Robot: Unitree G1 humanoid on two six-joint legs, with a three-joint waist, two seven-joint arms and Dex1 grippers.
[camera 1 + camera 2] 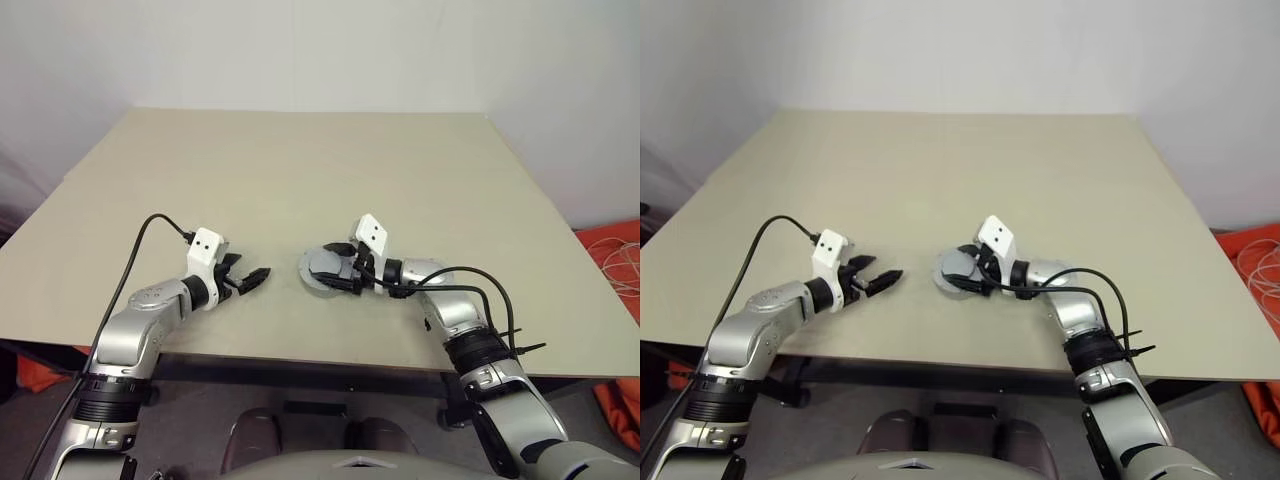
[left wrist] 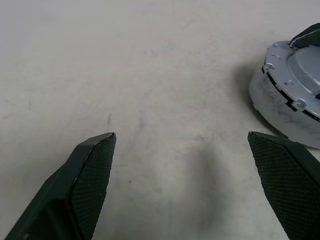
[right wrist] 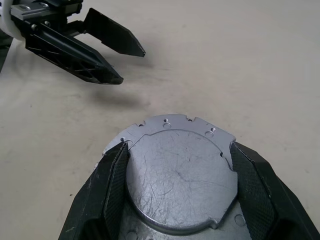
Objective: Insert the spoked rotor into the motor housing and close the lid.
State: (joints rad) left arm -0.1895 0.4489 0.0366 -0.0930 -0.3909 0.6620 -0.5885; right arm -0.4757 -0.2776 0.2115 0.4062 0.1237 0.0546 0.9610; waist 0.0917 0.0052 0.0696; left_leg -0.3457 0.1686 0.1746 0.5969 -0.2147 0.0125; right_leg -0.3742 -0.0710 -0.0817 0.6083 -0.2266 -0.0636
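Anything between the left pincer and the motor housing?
Nothing visible. The left pincer is open with only bare table between it and the motor housing. The right pincer grips the lid on the housing.

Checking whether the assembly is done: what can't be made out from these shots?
- Rotor: the lid covers the top of the housing, so nothing inside can be seen.
- Lid seating: the right wrist view cuts off its near rim, and the right gripper fingers hide both sides.
- Housing far side: cut off by the left wrist view's edge.
- Head views: the right gripper hides part of the housing.
- Left gripper: open, empty.
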